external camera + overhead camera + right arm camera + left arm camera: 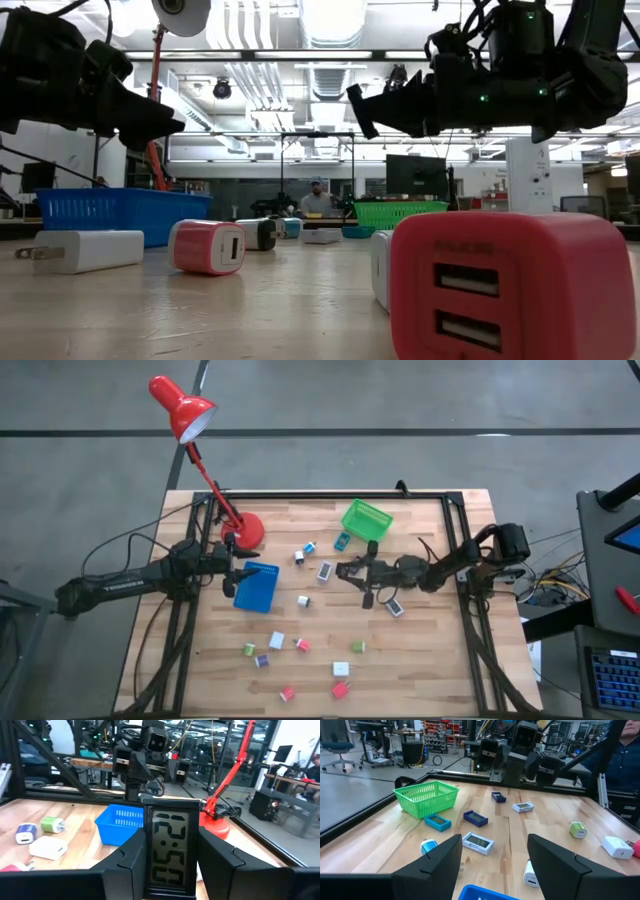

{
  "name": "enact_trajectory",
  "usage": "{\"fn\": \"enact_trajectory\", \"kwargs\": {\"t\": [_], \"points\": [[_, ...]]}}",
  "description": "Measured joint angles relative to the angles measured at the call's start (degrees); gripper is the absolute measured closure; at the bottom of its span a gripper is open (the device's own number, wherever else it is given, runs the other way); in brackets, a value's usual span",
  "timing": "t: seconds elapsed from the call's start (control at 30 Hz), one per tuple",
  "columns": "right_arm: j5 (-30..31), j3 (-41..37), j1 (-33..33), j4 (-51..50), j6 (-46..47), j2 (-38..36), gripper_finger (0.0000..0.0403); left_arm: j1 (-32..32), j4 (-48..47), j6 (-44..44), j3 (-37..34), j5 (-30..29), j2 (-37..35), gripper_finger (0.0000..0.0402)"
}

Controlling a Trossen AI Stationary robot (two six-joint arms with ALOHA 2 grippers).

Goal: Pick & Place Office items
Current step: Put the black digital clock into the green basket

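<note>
Black-framed digital clock (170,847), lower edge cut off, clamped in right claw (170,870); left claw (492,865) apart.

Two dark, cable-draped jointed arms
</note>
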Motion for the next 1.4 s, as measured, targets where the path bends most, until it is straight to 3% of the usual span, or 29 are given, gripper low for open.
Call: {"fn": "enact_trajectory", "kwargs": {"t": [1.23, 1.4], "points": [[0.5, -0.87, -18.96, -3.65, 4.39, 0.02, 0.0271, 0.02, 0.44, 0.92, 0.0, 0.0, 0.01, 0.0168], [3.6, -0.9, -20.19, -6.34, 4.97, 0.02, 0.0271, 0.02, 0.44, 1.12, 0.0, 0.0, -0.01, 0.0168]]}}
